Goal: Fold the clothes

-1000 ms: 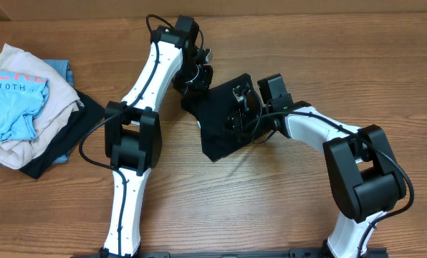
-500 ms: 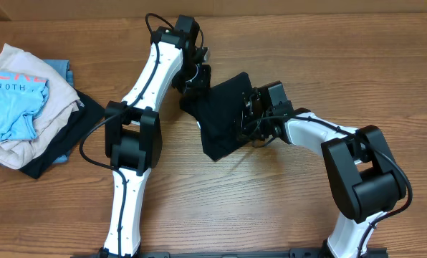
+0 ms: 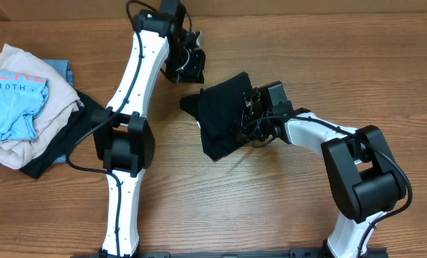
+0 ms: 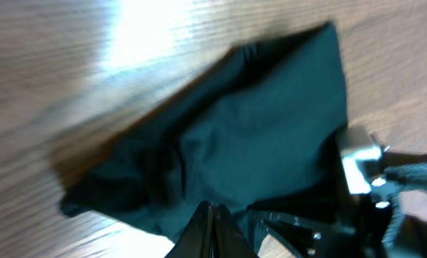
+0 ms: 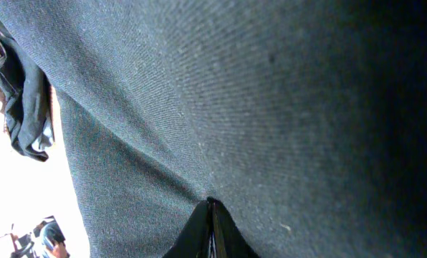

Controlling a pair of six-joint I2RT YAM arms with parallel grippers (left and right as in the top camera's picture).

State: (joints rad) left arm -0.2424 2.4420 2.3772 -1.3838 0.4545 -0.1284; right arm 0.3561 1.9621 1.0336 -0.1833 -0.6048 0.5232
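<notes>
Right jaws clenched on cloth, a crease running into the tips; right gripper [image 3: 251, 120] sits on the black garment [image 3: 219, 118], which lies mid-table [image 3: 271, 208]. Clothes pile [image 3: 24, 100] at far left. Left gripper [image 3: 185, 66] beyond the garment, clear of it, jaws closed on nothing

We see even light and sharp focus from above, motion smear and white glare on the table [image 4: 149, 29] above the left pincer [image 4: 212, 213], and crisp cloth [image 5: 271, 107] weave by the right pincer [image 5: 210, 211], the background burnt white to its left.
</notes>
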